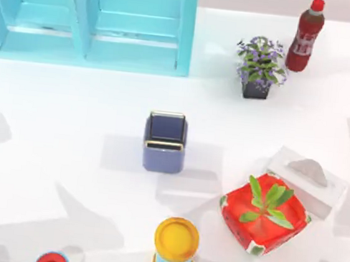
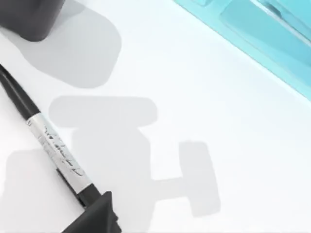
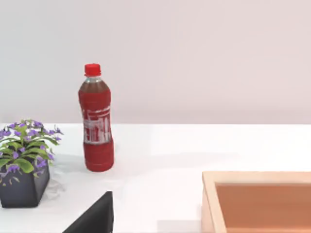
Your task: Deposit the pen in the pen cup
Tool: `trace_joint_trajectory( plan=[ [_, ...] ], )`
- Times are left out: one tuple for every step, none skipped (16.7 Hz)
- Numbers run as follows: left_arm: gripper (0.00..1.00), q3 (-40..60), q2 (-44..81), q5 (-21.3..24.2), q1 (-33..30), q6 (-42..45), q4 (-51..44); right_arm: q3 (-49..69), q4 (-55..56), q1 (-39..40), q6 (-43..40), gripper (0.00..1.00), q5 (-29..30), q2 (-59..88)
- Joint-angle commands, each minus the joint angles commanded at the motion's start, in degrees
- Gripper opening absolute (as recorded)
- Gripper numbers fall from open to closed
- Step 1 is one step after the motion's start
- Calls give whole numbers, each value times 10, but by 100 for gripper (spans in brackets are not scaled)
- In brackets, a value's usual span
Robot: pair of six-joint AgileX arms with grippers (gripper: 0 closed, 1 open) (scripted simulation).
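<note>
At the left gripper (image 2: 92, 216), one dark finger touched the end of the pen (image 2: 53, 143). I could not tell if it squeezed the pen. The pen slanted over the white table (image 2: 233, 97), and I could not tell how far it was from the pen cup (image 1: 164, 141). The pen cup stood upright with nothing in it. To its right and nearer the front sat a red planter (image 1: 246, 229) holding a green plant (image 1: 267, 203). Behind that, far right of the cup, a dark pot (image 1: 255, 89) held purple flowers (image 1: 261, 59). I could not tell the grip of the right gripper (image 3: 95, 216).
</note>
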Motion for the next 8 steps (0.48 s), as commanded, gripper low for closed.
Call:
trace_joint_trajectory(
  plan=[
    [100,20,39,9,17,-8,-11,0,0,0,0,100,0,0],
    [100,40,82,19,33,-17,-22,0,0,0,0,100,0,0],
    [100,61,126,30,50,-27,-35,0,0,0,0,100,0,0],
    [100,83,172,43,69,-37,-48,0,0,0,0,100,0,0],
    [100,106,216,56,87,-48,-62,0,0,0,0,100,0,0],
    [100,127,257,68,104,-58,-74,0,0,0,0,100,0,0],
    [100,145,292,80,117,-67,-86,0,0,0,0,100,0,0],
    [100,160,323,90,129,-74,-97,0,0,0,0,100,0,0]
  ],
)
